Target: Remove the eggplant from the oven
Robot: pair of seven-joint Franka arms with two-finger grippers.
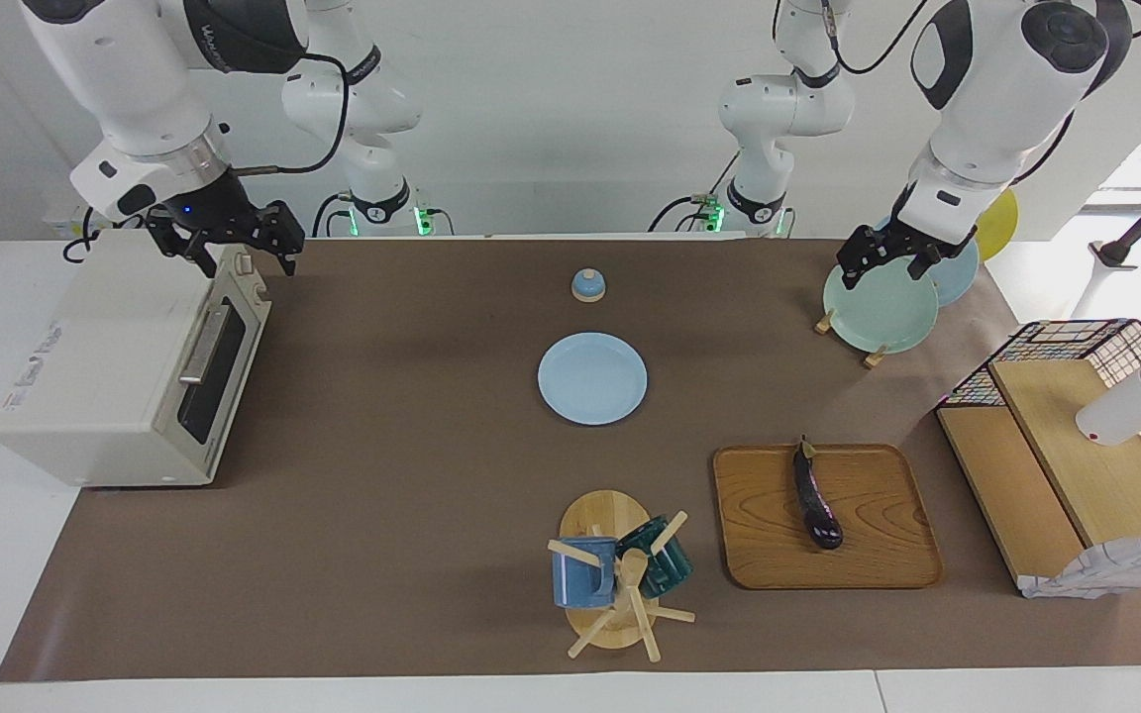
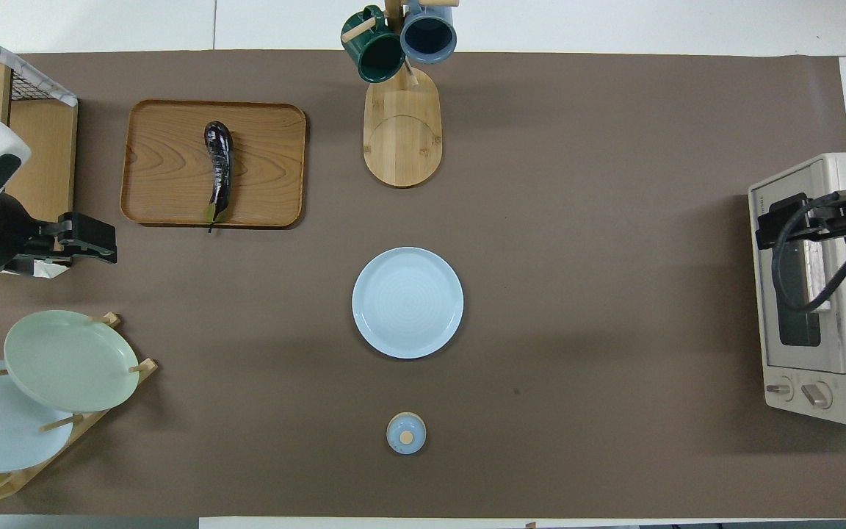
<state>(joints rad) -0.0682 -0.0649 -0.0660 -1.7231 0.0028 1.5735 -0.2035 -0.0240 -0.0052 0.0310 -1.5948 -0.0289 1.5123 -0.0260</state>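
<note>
- The left claw [image 1: 889, 265] hangs in the air over the mat beside the plate rack [image 1: 876, 305] at its own arm's end of the surface [image 1: 412, 475], its fingers spread apart and holding nothing.
- In the overhead view this left claw [image 2: 100, 242] shows above bare brown mat, between the green plate [image 2: 70, 360] and the wooden tray [image 2: 166, 169].
- The eggplant [image 1: 816, 500] lies on that wooden tray [image 1: 878, 535], well apart from the left claw and untouched; its greenish stem points toward the robots.
- The right claw [image 1: 234, 253] hovers over the top front edge of the oven [image 1: 105, 366], away from the knobs, fingers apart and empty; whether a fingertip touches the casing I cannot tell.
- The oven door [image 1: 209, 366] is shut.
- Between the two claws, on the middle of the surface, sit a pale blue plate [image 1: 592, 378] and a small blue lid [image 1: 587, 285].
- A mug tree [image 1: 620, 574] stands just beside the tray.
</note>
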